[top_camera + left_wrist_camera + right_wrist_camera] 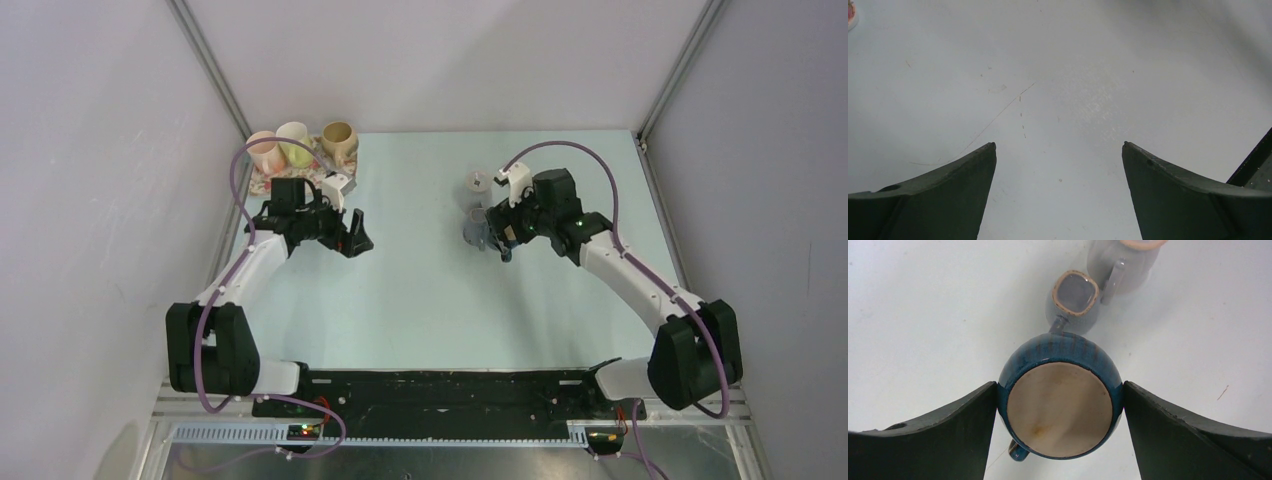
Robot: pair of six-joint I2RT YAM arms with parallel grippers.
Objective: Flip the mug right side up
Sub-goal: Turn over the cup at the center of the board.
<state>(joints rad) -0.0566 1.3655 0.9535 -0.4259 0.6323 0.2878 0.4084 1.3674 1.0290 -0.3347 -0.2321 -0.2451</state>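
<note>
The fingers of my right arm (pixel 963 420) are clamped on opposite sides of the dark blue glazed ceramic mug (pixel 1060 405). It is upside down at right centre of the pale surface (pixel 923 315), bare tan base upward, a hold I judge suited to flipping it. The fingers of my left arm (pixel 958 180) stand wide apart over bare surface at left, holding nothing.

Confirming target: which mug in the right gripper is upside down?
The blue mug, bare base up, inside the right gripper; the farther grey mug is upside down too.
</note>
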